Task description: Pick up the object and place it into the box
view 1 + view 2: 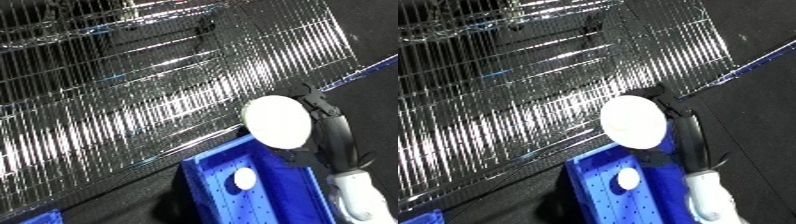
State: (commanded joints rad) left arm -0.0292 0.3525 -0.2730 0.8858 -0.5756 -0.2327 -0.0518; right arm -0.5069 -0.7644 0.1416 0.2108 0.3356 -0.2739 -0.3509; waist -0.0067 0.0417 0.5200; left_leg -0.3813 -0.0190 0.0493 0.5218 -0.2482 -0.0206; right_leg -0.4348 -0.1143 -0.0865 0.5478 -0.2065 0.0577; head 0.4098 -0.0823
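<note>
Right hand (322,116) holds a white disc (279,122), fingers curled round its far edge so the flat face turns toward the camera. The blue bin (209,172) lies directly below the hand, so the disc appears poised above it for release. A smaller white round piece (243,178) already sits inside. Wire rack (133,100) behind the hand. Left hand not visible.
</note>
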